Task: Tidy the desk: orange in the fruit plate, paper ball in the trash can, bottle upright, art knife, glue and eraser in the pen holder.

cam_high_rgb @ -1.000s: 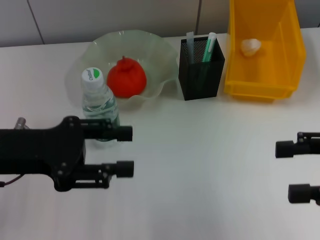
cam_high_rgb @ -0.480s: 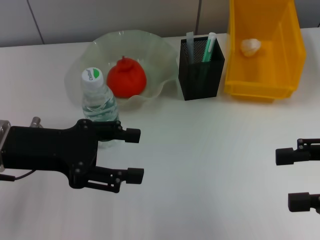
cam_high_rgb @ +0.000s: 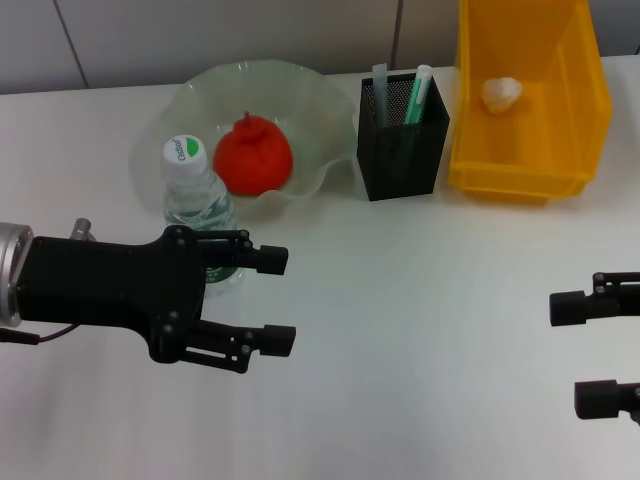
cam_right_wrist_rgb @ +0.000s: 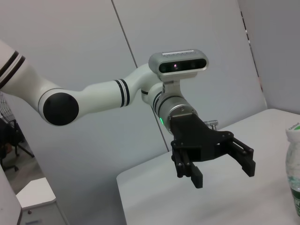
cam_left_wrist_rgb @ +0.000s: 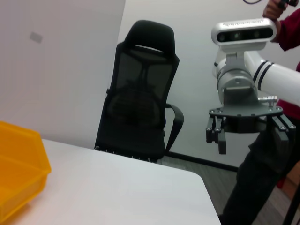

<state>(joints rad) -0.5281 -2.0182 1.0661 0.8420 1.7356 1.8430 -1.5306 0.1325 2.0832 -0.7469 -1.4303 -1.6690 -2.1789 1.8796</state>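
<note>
While the left gripper (cam_high_rgb: 283, 300) hovers with jaws wide and empty, one clear plastic bottle with a white cap (cam_high_rgb: 197, 203) stands upright just behind them. One orange (cam_high_rgb: 252, 155) sits in the wavy translucent fruit plate (cam_high_rgb: 310, 100). The right gripper (cam_high_rgb: 565, 352) also hangs open above the smooth white table (cam_high_rgb: 420, 330).
</note>
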